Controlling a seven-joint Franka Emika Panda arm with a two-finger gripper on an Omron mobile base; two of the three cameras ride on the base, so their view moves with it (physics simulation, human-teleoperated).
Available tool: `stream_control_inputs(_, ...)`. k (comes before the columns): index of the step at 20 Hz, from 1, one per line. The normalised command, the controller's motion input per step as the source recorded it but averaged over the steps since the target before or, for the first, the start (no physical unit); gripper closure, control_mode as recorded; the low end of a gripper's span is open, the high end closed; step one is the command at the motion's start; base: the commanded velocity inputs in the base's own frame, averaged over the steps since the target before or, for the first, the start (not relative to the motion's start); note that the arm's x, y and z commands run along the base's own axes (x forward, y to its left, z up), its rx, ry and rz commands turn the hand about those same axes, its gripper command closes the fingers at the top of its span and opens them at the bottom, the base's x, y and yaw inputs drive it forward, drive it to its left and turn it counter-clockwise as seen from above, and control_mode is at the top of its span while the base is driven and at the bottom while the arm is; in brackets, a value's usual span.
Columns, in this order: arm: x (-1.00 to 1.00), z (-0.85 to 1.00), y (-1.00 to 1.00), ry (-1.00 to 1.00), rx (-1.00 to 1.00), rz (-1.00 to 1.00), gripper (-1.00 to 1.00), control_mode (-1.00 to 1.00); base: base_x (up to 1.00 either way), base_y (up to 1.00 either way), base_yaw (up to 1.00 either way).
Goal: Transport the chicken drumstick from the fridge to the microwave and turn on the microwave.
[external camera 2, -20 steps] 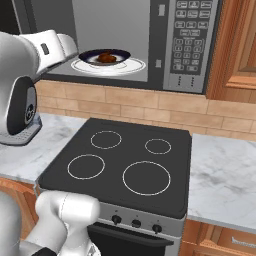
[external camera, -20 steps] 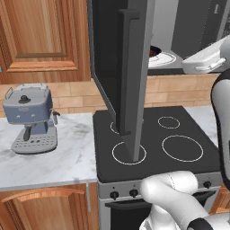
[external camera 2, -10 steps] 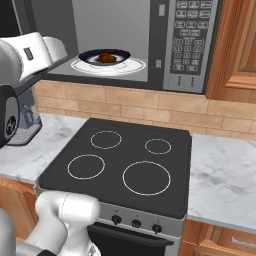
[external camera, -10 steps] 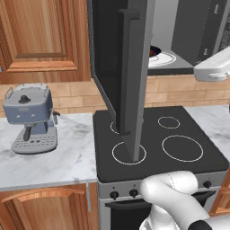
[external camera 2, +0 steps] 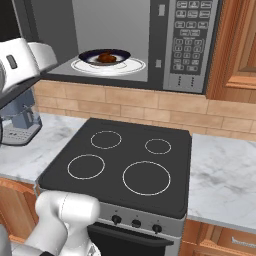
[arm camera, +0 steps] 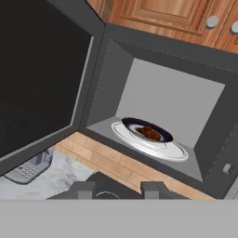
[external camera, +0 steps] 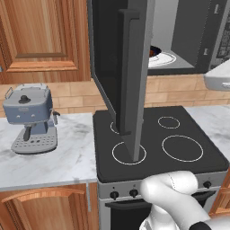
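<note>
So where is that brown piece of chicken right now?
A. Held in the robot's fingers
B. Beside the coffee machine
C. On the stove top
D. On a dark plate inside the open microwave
D: the chicken drumstick lies on a dark plate resting on the white turntable inside the microwave, whose door stands open.

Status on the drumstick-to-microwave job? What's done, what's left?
Done: the chicken drumstick sits on a dark plate on the turntable inside the microwave. In hand: nothing; the claw holds nothing and sits outside the cavity, facing it. Left: the microwave door stands wide open over the stove; it likely needs shutting, then a press on the keypad to start.
</note>
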Motion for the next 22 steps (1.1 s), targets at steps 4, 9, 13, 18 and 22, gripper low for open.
stream_control_inputs(4, -0.36, 0.00, 0.02, 0.00, 0.00, 0.00, 1.00, -1.00, 0.00, 0.00, 0.00)
stream_control_inputs(9, -0.44, 0.01, 0.07, -0.04, 0.00, 0.00, 1.00, -1.00, 0.00, 0.00, 0.00)
stream_control_inputs(13, -0.45, 0.07, 0.12, -0.04, 0.00, 0.00, 1.00, -1.00, 0.00, 0.00, 0.00)
stream_control_inputs(18, -0.44, 0.02, 0.21, 0.00, -0.01, 0.00, 1.00, -1.00, 0.00, 0.00, 0.00)
stream_control_inputs(22, -0.29, 0.01, 0.26, 0.00, 0.00, 0.00, 1.00, -1.00, 0.00, 0.00, 0.00)
